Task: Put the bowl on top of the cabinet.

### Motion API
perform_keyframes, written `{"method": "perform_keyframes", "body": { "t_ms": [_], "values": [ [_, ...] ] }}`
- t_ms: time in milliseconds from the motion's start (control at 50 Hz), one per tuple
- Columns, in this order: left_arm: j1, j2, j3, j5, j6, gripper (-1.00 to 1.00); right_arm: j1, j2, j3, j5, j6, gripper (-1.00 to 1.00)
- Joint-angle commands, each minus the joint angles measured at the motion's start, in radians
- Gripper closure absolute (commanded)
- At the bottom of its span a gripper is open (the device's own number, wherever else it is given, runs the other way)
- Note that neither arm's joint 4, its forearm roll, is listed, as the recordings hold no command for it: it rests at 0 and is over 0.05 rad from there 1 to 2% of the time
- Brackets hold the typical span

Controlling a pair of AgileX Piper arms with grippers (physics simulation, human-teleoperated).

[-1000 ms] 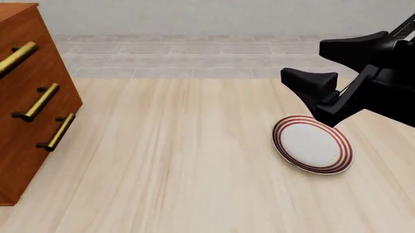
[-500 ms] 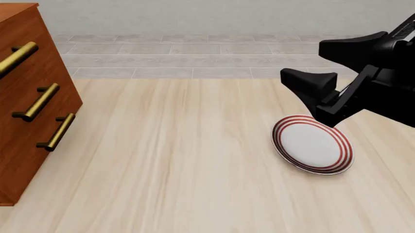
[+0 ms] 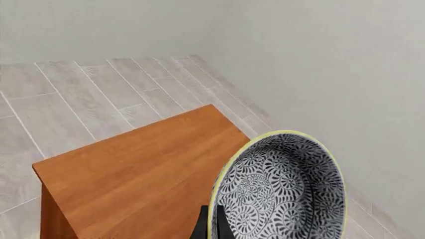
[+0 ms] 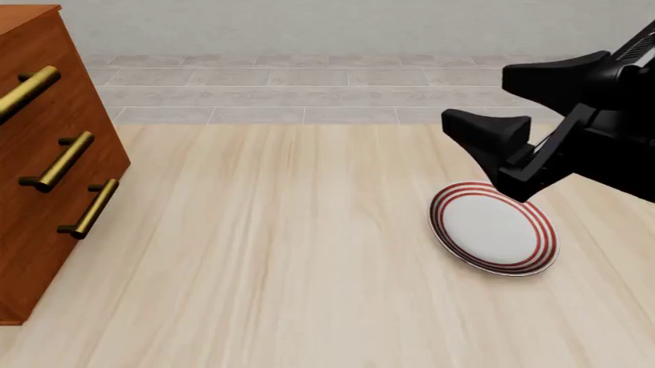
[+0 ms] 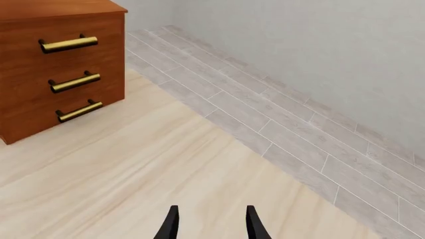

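Left wrist view: the left end effector (image 3: 211, 230) shows only as a dark sliver at the rim of the bowl (image 3: 282, 191), which it grips by the edge; the bowl is tipped on its side, its black-and-white floral inside facing the camera and its pale rim uppermost. The bowl hangs above the flat top of the cabinet (image 3: 143, 172), over the corner nearest the wall, not touching the wood as far as can be seen. Grey floor tiles (image 3: 73, 99) lie beyond and below.

Front view: the right end effector (image 4: 517, 107) hovers at the right side of the scene with its two fingers spread wide and nothing between them. Just beneath and slightly nearer lies a white plate with red rings (image 4: 495, 228), flat on the table (image 4: 287, 253). The cabinet stands at the far left edge, three brass bar handles (image 4: 64, 161) on its drawer fronts; only a sliver of its top shows here, and the bowl does not.

Right wrist view: the two fingertips (image 5: 171, 224) stand apart over bare table, the cabinet well away at the table's far left.
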Motion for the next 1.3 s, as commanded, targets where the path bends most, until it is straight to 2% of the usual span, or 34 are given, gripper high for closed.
{"method": "perform_keyframes", "body": {
  "t_ms": [20,920,940,1300],
  "values": [
    [0.010,0.021,0.019,-0.028,-0.010,1.00,0.000,0.005,0.000,-0.003,0.000,-1.00],
    [0.023,0.066,0.096,-0.088,-0.065,1.00,0.007,0.008,0.005,-0.007,-0.002,-1.00],
    [0.027,0.069,0.092,-0.085,-0.058,-1.00,0.007,0.008,0.005,-0.007,-0.002,-1.00],
    [0.075,0.030,0.054,-0.048,-0.060,-1.00,0.011,0.009,0.008,-0.007,-0.006,-1.00]
  ]
}}
